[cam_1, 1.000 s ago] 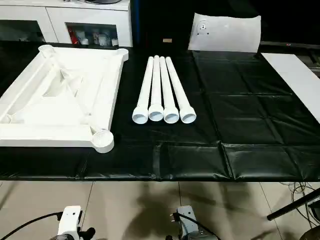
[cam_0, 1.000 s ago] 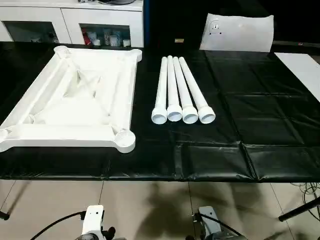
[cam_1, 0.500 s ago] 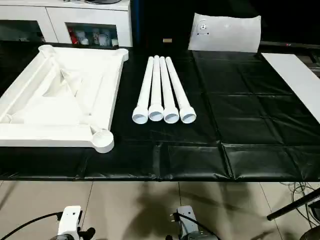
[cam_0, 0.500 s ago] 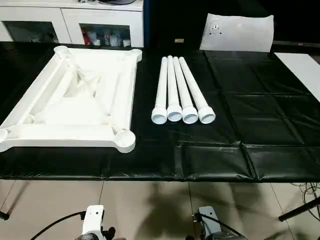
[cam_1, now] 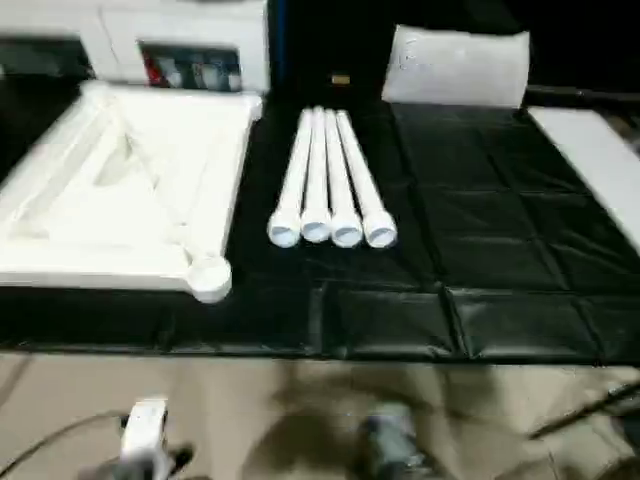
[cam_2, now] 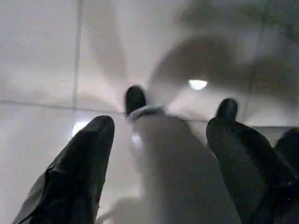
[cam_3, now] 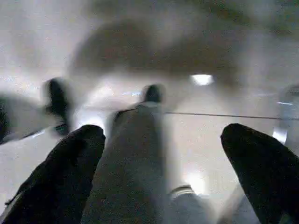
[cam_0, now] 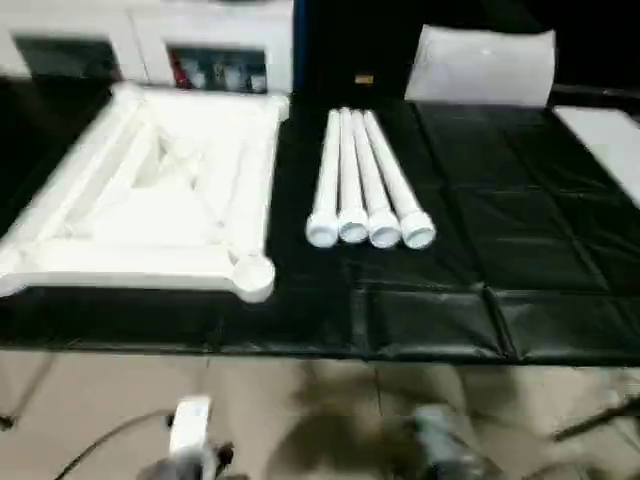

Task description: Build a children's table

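Both tools hang low over the pale tiled floor, well short of the work. Seen from its own wrist, the left tool (cam_2: 161, 135) has its two black fingers (cam_2: 81, 172) spread wide with nothing between them, and the right tool (cam_3: 163, 144) likewise stands wide apart and empty. Grey, rounded shapes beyond each pair of fingers are too smeared to identify.

Upside down on the black-covered surface (cam_0: 520, 260) lies the square top (cam_0: 150, 195) of the children's table, its ribbed underside facing up, though the ribs blur together into pale streaks. A round corner socket (cam_0: 252, 276) at the near corner closest to the legs is plain to see; the other near corner runs off the picture's edge, and the far sockets are hard to pick out.

Just beside the top, the four tapered legs (cam_0: 365, 180) lie side by side, close together, their wide open ends toward the robot.

Behind the top stands a white cabinet (cam_0: 215, 45) with dark openings, its upper part cut off. Behind the legs a white cushion-like bag (cam_0: 482, 65) sits at the surface's far edge. Beyond the legs from the top, a pale sheet (cam_0: 605, 145) is cropped at the side.
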Tool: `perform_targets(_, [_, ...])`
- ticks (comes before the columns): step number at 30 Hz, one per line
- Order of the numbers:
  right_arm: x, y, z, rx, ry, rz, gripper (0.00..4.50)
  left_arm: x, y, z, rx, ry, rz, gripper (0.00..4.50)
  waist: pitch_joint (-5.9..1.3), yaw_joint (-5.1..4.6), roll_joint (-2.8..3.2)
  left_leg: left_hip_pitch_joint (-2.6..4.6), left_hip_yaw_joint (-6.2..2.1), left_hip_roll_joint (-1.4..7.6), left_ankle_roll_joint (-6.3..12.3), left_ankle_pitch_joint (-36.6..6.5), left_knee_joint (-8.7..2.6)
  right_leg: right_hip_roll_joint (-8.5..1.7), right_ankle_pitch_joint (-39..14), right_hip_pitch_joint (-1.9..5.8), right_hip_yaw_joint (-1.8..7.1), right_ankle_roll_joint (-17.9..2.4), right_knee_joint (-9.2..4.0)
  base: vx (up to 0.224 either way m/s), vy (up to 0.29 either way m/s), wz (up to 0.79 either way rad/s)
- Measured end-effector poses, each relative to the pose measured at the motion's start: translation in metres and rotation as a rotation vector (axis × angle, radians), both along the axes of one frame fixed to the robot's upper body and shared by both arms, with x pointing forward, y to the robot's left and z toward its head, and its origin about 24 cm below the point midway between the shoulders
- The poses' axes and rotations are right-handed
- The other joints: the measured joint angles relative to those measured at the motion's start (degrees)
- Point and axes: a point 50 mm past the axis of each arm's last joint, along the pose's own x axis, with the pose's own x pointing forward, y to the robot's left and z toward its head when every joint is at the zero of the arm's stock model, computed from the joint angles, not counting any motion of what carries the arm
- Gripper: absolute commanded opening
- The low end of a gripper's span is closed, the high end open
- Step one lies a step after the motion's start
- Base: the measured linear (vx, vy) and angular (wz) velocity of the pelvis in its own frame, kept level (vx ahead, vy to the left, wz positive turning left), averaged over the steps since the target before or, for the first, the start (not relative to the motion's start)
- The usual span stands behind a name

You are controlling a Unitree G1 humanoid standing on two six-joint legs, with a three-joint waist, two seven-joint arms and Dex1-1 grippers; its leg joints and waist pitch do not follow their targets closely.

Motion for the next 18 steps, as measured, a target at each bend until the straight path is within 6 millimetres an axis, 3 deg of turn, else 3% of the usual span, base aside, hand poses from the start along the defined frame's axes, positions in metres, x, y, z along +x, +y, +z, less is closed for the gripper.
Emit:
perform_targets(3, [-0.007,-0.001,-0.002,0.002,0.007,-0.027,4.46,-0.001,-0.001,-0.001,0.011,-0.002,0.008,3.58,0.0,-1.18,-0.58,-0.04,0.07,0.14,-0.03,-0.03,-0.01,0.1,0.0,0.0,0.02,0.0,-0.01,0.0,0.0,0.0])
perform_targets(7, [-0.01,0.008,-0.004,0.027,0.006,-0.027,4.46,-0.003,0.0,-0.002,0.011,-0.012,0.028,3.76,0.21,-1.05,-0.23,-0.03,0.08,0.22,-0.03,-0.01,-0.01,0.15,0.0,-0.03,0.0,0.0,0.02,0.0,0.0,0.0])
perform_targets(13, [-0.001,0.008,0.0,0.037,-0.098,0.007,4.5,0.001,0.005,0.0,0.033,-0.061,0.054,4.24,0.28,-0.65,-0.11,-0.03,0.14,0.22,-0.01,0.0,0.01,0.1,0.0,-0.03,-0.03,0.0,0.01,0.0,0.0,0.0])
perform_targets(18, [0.015,0.02,0.01,0.124,-0.251,0.063,4.5,0.004,0.029,0.009,0.019,-0.177,0.038,4.46,0.5,-0.63,0.99,-0.02,0.15,0.25,0.03,0.02,0.01,0.11,0.0,-0.03,-0.06,-0.01,0.02,0.0,0.0,0.0])
